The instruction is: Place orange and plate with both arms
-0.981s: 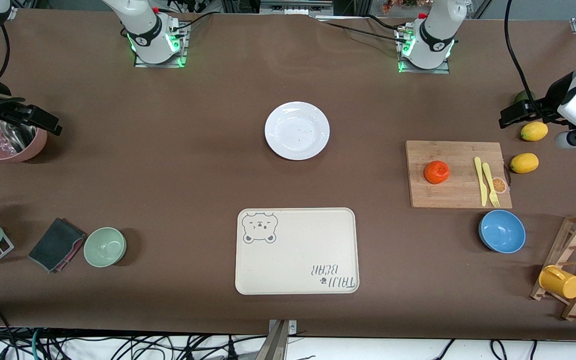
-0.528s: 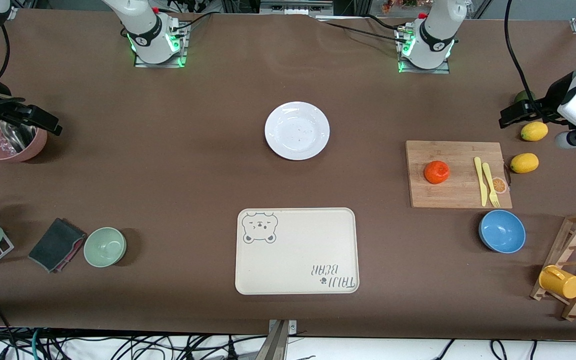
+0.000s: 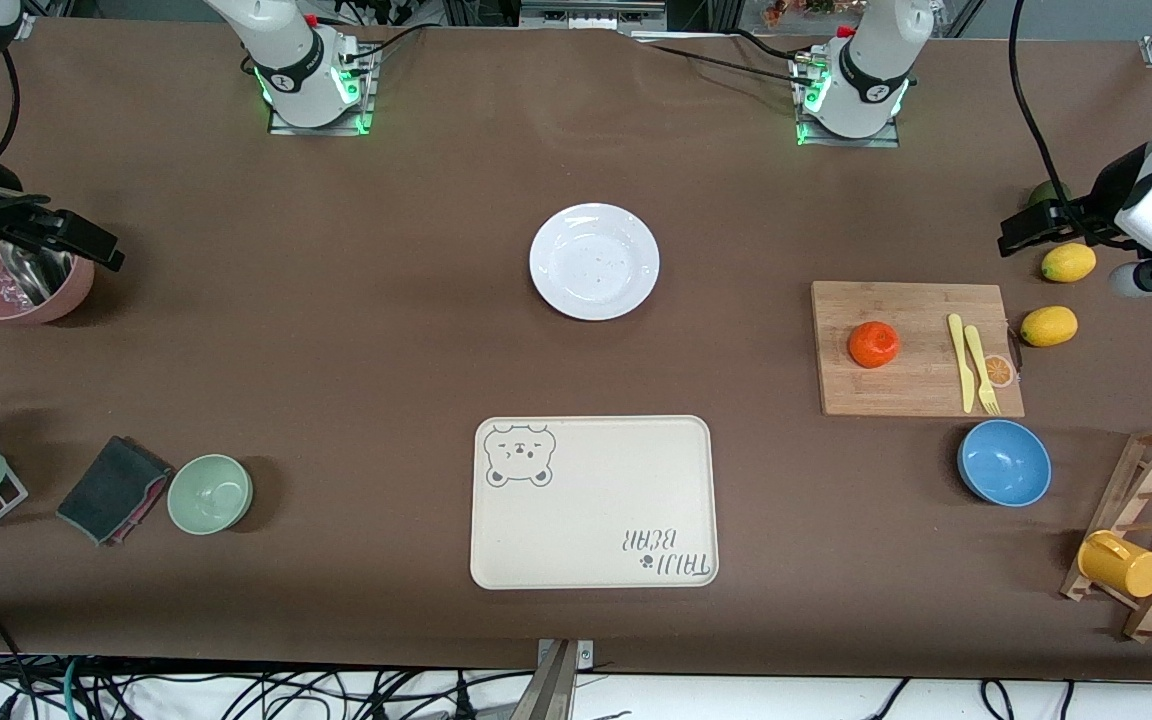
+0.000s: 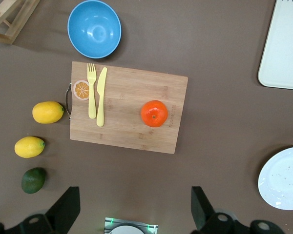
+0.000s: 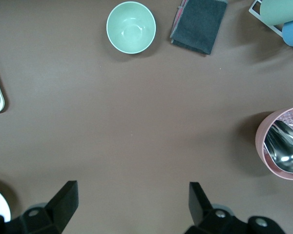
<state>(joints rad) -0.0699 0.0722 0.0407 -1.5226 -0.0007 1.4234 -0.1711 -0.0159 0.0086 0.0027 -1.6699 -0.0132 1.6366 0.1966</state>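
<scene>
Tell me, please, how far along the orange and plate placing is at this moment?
Nothing looks done yet. The orange sits on the cutting board, the white plate on bare table, and the bear-print tray holds nothing. In hand: nothing; the left gripper and right gripper hang open at their ends of the table. Both pickups and placements remain.

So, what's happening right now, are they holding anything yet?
Both tools open, empty: left tool high over the lemons' end, right tool near the pink cup. Orange on cutting board. Plate bare, mid-table. Nothing in the way.
</scene>
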